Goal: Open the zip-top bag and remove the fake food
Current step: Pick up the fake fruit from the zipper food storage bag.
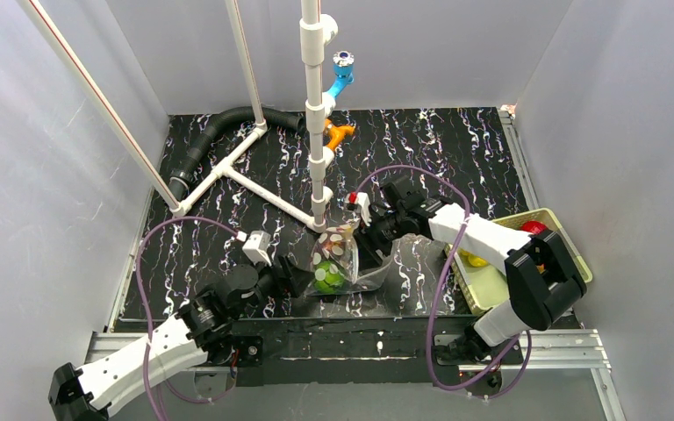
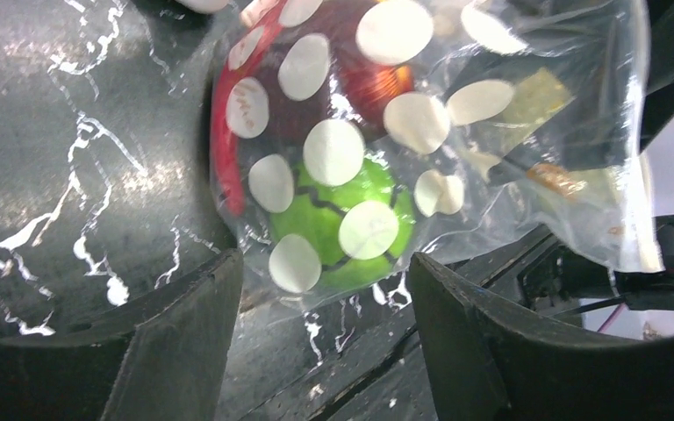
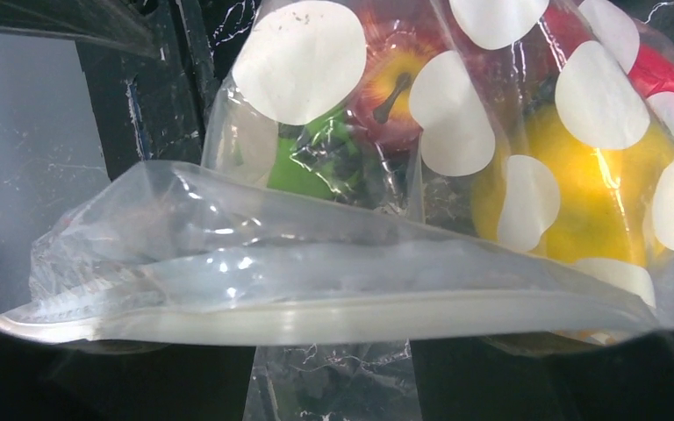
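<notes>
The zip-top bag sits mid-frame on the black marbled table, with the fake food inside. The left gripper is spread wide, the bag's end just beyond its fingertips. The right gripper crowds the bag's upper right. The zip strip hides its fingertips, but they are apart, with no grip on the bag. A white pipe frame stands behind and a mesh basket is at right.

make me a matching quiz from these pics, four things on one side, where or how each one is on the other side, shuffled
1 green food
2 basket
3 blue fitting
4 left claw

a on the white pipe, at the back
b open, close beside the bag
c inside the bag
d at the right side of the table

Pairs: 1-c, 2-d, 3-a, 4-b
</notes>
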`<state>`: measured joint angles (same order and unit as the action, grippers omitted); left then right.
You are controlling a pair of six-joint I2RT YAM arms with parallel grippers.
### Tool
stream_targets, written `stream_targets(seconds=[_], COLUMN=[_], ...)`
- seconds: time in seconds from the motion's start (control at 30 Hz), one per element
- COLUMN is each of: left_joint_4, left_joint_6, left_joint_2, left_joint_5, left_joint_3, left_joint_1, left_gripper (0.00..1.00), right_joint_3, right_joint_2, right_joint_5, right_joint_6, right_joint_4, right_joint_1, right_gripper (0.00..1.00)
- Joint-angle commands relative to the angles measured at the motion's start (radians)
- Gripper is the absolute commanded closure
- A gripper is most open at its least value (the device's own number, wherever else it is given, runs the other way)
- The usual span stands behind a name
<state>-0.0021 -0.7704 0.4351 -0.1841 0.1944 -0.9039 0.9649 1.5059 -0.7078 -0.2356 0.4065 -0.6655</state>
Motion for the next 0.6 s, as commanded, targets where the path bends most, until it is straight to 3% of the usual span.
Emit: stream_targets(seconds=[0.0, 0.2, 0.3, 0.57], left_joint_4=[-0.153, -0.16, -0.134, -0.054], left_joint_6=[-0.001, 0.013, 0.031, 0.037], left_joint_2=[-0.012, 0.082, 0.157, 0.278], left_joint_5=[-0.028, -0.012, 0.012, 0.067], left_joint_3=[0.002, 0.034, 0.052, 0.061], left_joint_1=[0.008, 0.008, 0.008, 0.008], left_gripper=[0.37, 0.48, 0.59, 0.62], right_joint_3=[-0.002, -0.005, -0.008, -0.007], right_joint_2=[0.018, 0.02, 0.028, 0.039], right_joint_5=[0.0, -0.01, -0.018, -0.032], right_joint_6=[-0.011, -0.012, -0.011, -0.011], right_joint_4=[-0.035, -0.041, -0.043, -0.041], right_joint_1=[-0.014, -0.014, -0.018, -0.029], right_gripper=[0.35, 0.34, 0.34, 0.32])
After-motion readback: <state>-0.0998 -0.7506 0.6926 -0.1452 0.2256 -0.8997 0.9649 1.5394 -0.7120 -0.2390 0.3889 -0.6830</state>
